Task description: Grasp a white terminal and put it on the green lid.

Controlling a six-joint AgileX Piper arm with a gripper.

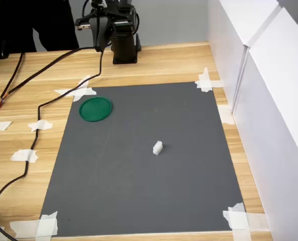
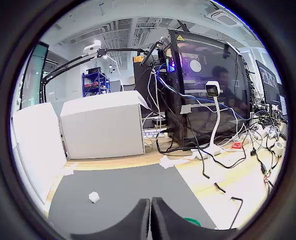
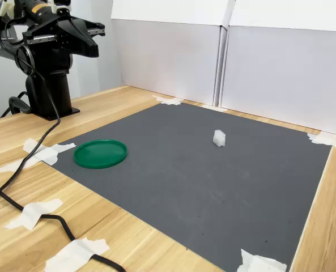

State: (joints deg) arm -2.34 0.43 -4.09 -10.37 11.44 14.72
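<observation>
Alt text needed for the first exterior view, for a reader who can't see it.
A small white terminal sits alone near the middle of a dark grey mat taped to a wooden table, apart from a green lid at the mat's far-left corner. The gripper is raised above the table's far edge.

Grey mat (image 1: 138, 170) taped onto wooden table (image 1: 164, 63), black cable (image 3: 26, 201), white panels (image 3: 281, 73) behind

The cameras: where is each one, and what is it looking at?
First exterior view: high, opposite the arm, looking down on the mat; arm base at top.
Wrist view: on the arm, looking out over the mat toward white boxes; shut pincer shows.
Second exterior view: low, at the mat's side; arm at upper left.
All three share the terminal and lid.
</observation>
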